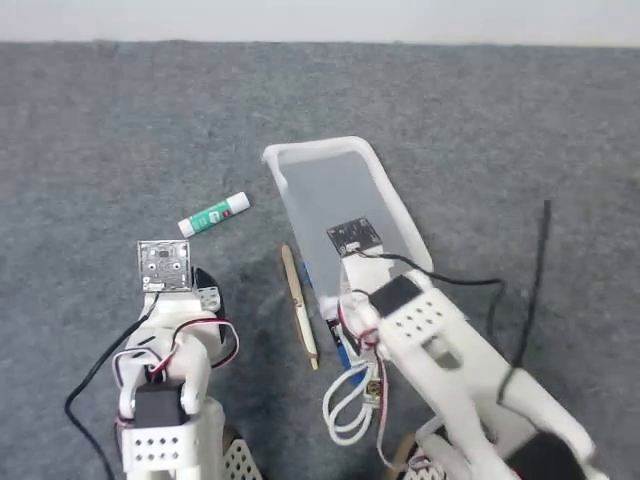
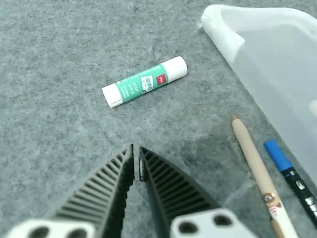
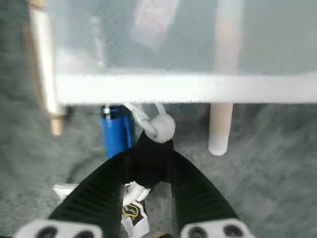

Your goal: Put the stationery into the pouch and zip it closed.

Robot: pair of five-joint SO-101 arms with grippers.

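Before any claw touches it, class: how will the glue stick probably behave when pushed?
The glue stick is a smooth cylinder lying on its side, so it would likely roll if pushed sideways. The fuzzy mat may slow that. Its plastic body looks rigid, so it should probably stay stiff in a grip.

pouch [image 1: 335, 190] near end: under right arm [image 1: 440, 345] | blue pen [image 2: 283, 163]: cut by edge

The high camera looks steeply down on the tabletop [image 1: 90, 120] from above both arms. Each wrist camera sits close to the surface, looking forward past the left gripper [image 2: 136, 153] or right gripper [image 3: 148, 158]. All three share the pouch [image 1: 340, 190], pencil [image 2: 252, 158] and blue pen [image 2: 277, 156].
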